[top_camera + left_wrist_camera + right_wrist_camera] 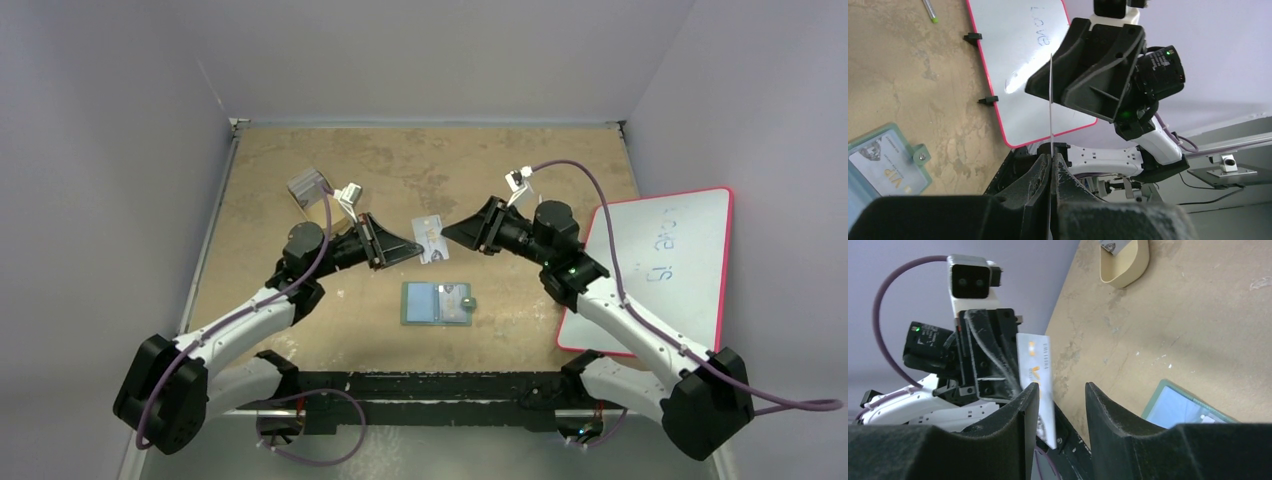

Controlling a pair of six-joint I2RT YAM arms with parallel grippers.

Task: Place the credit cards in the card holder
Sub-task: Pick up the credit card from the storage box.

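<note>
The card holder [437, 303] lies open on the table between the arms, and a pale card [879, 169] shows in its clear pocket. My left gripper [413, 247] is shut on one of the credit cards [431, 238] and holds it above the table; in the left wrist view this card [1051, 95] stands edge-on between the pads. My right gripper [448, 233] faces it, open. In the right wrist view the card [1038, 371] sits in the gap of the right gripper [1060, 395], close to one finger [1029, 407].
A tan oval tray [308, 187] with something grey in it stands at the back left. A pink-edged whiteboard [660, 262] lies at the right, partly under the right arm. A green-tipped pen [930, 11] lies to the left of the whiteboard's far end.
</note>
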